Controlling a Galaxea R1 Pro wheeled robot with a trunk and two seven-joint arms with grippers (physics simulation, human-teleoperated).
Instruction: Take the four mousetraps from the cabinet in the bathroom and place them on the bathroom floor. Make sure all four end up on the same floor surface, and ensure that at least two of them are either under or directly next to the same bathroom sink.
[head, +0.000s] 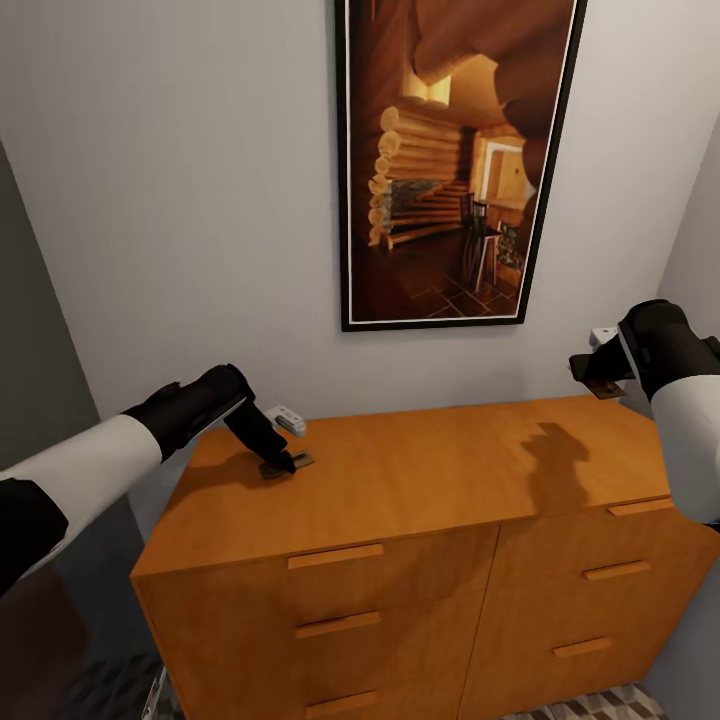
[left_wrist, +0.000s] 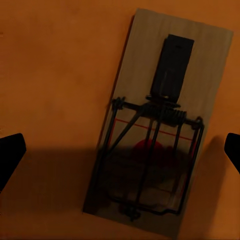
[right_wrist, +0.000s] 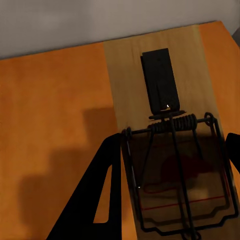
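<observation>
The left gripper (head: 283, 462) hangs over a mousetrap (head: 290, 464) lying flat on the cabinet (head: 420, 480) top, fingers spread either side — not touching. The right gripper (head: 600, 378) is clamped on a second mousetrap (right_wrist: 165, 130), raised above the cabinet's right end.

A room in a home is shown, rendered by a simulator. A low, wide orange-brown wooden cabinet (head: 420, 560) with drawer fronts and slim bar handles is set against a plain pale grey wall (head: 180, 200). Above it a tall framed picture (head: 455, 160) of a log-cabin interior is hung, a decoration typical of a dwelling. At the lower edge of the head view a strip of tiled floor (head: 590, 705) in a brown-and-beige pattern is seen, as is laid in a bathroom. The space is narrow, with walls close on both sides.
</observation>
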